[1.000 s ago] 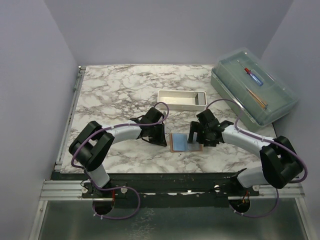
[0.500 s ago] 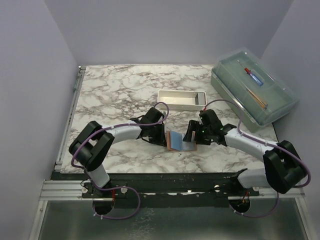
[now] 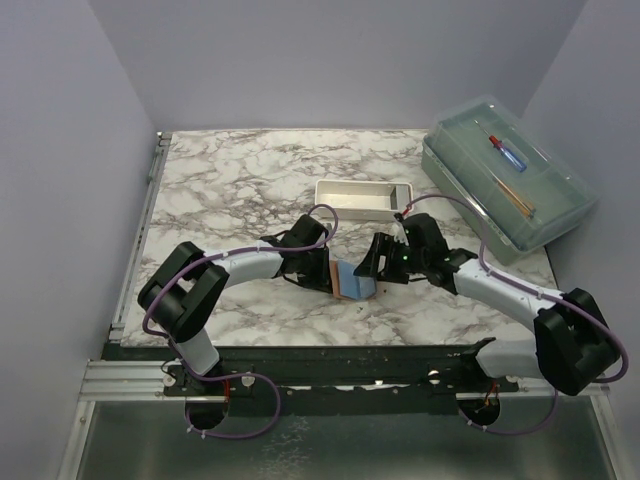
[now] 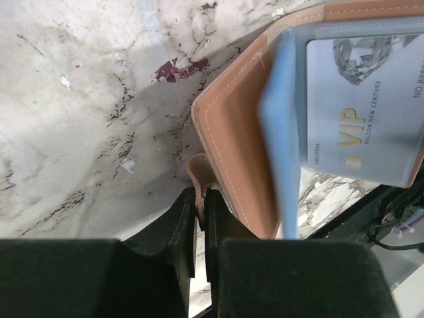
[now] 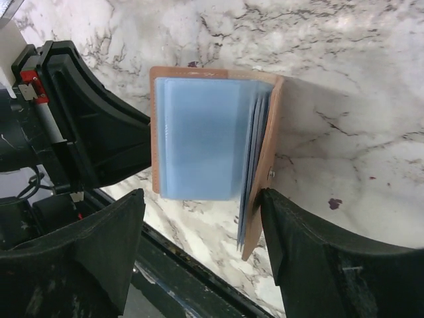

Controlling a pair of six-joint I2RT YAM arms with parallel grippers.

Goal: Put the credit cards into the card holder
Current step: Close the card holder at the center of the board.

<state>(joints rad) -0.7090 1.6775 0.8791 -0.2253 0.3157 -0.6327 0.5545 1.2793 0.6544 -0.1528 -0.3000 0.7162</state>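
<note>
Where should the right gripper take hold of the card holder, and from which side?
On the card holder, probably the free tan cover, near its outer edge, from above: it stands tilted, nearly edge-on, inside the open right gripper, while the left gripper pinches the other cover's tab.

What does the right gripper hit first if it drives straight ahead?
Probably the card holder: its blue sleeves sit dead ahead between the open fingers of the right gripper. The left gripper lies behind it; depth unclear.

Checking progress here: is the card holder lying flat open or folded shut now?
Half folded: the card holder has its tan covers at an angle, blue sleeves fanned between; the left hand pinches its tab.
</note>
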